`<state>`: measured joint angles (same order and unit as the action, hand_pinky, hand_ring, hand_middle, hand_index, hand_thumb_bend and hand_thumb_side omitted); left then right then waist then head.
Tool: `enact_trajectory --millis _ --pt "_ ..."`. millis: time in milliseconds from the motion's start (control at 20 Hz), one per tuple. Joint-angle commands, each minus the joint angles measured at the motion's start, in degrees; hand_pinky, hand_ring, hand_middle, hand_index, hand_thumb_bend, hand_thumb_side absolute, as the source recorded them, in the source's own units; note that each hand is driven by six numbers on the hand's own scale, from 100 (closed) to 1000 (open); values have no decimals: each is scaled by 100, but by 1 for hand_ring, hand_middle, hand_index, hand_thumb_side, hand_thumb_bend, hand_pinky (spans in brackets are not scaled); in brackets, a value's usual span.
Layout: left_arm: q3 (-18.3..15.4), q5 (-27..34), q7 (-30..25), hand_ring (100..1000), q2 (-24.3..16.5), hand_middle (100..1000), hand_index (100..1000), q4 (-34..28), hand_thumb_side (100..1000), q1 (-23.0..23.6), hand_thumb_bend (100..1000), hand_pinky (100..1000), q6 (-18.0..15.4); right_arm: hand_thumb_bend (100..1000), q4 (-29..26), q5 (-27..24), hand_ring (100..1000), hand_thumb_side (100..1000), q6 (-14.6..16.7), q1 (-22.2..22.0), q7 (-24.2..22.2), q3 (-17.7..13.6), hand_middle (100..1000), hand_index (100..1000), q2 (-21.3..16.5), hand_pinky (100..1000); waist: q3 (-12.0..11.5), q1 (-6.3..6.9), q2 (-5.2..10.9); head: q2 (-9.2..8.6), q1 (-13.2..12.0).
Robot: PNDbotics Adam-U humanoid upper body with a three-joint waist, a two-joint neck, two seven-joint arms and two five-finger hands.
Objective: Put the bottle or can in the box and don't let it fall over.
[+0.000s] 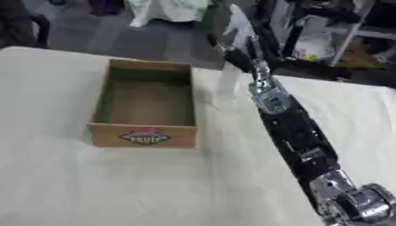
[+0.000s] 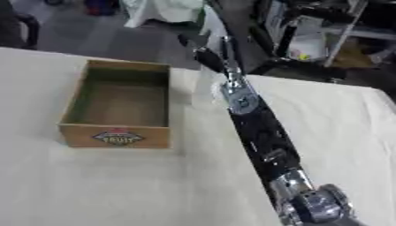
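1. The right hand (image 1: pixel 238 53) is stretched out at the end of the right arm (image 1: pixel 298 137), which runs from the lower right corner up across the surface (image 1: pixel 116 185) to its far edge.
2. A pale, see-through bottle (image 1: pixel 229 84) stands upright just under and beside that hand, near the far edge of the surface and to the right of the box (image 1: pixel 145 106).
3. The hand is dark and blurred against the dark background; it seems to be at the top of the bottle, but its fingers are spread apart, not curled round the bottle.
4. The bottle is outside the box, just beside its right wall, with a narrow strip of surface between them.
5. The box is a shallow brown cardboard tray with an open top and a red and blue label on its near wall; its floor is bare, with nothing inside.
6. The surface is covered with a cream cloth.
7. The left hand shows in neither view.
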<state>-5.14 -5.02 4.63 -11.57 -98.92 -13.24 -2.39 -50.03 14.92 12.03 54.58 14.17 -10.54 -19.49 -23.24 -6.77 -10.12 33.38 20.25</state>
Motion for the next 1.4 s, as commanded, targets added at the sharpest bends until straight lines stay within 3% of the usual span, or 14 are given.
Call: enact_trajectory --millis 50,600,800,1050,1400 --pt "-11 -16 -15 871 -114 775 842 -123 768 -82 461 666 -2 647 -26 -6 941 480 -15 168 8 -38 924 1000 -235 755 -32 27 69 -95 75" --pt "-21 -28 -14 872 -143 775 843 -124 768 -96 461 666 -4 606 168 -132 877 439 -2 223 38 -106 839 1000 -403 697 -134 -28 89 -152 185" --pt "-24 -26 -15 872 -147 775 843 -123 768 -94 460 666 -4 565 178 -226 822 400 33 232 39 -118 781 928 -441 664 -145 -29 99 -178 205" --pt "-27 -29 -19 873 -146 776 844 -120 772 -96 457 666 -6 403 164 -256 703 239 33 226 189 -129 621 752 -442 602 -138 -26 101 -187 221" --pt "-36 -31 -16 874 -148 776 845 -120 771 -97 455 666 -8 236 157 -298 623 100 41 208 538 -141 510 624 -432 552 -134 -25 96 -199 231"
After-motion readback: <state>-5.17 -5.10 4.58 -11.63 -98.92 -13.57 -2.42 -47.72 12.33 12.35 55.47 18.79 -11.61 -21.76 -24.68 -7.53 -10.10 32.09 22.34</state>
